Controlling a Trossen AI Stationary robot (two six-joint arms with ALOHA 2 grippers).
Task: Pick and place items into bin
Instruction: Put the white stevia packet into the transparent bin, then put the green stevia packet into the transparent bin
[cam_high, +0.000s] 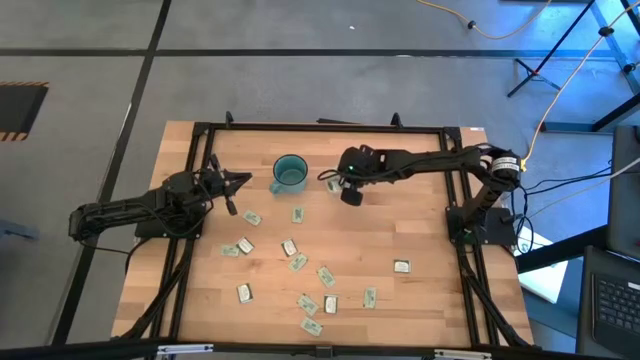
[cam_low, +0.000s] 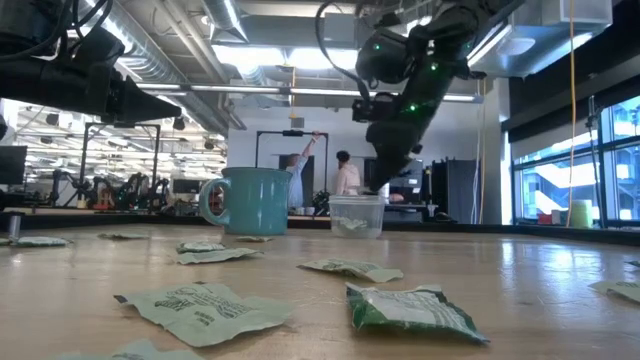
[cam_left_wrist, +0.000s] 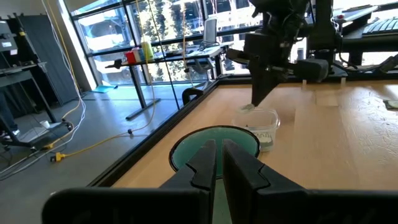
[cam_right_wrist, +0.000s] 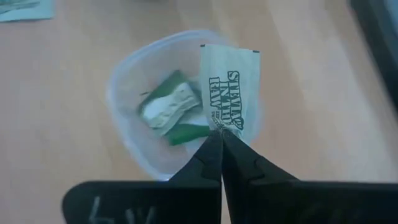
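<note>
A pale packet (cam_right_wrist: 229, 87) hangs pinched by one end in the right gripper (cam_right_wrist: 219, 138), its long axis running straight away from the jaws and pointing down into the clear bin (cam_right_wrist: 127, 93), which already holds a packet. The bin stands just right of the mug (cam_high: 289, 173), mid-bench on the far side. The release looks due next. The left gripper (cam_left_wrist: 217, 163), jaws nearly together and empty, waits left of the mug; more packets (cam_high: 297, 262) lie nearer.

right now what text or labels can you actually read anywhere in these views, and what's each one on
"STEVIA IN THE RAW": printed on the pale packet pinched in the right gripper over the clear cup, right wrist view.
Packet inside the cup: green and white print, too blurred to read.
Packets on the table: dark print shows in the low view, too small to read.
Teal mug: no text seen.
</note>
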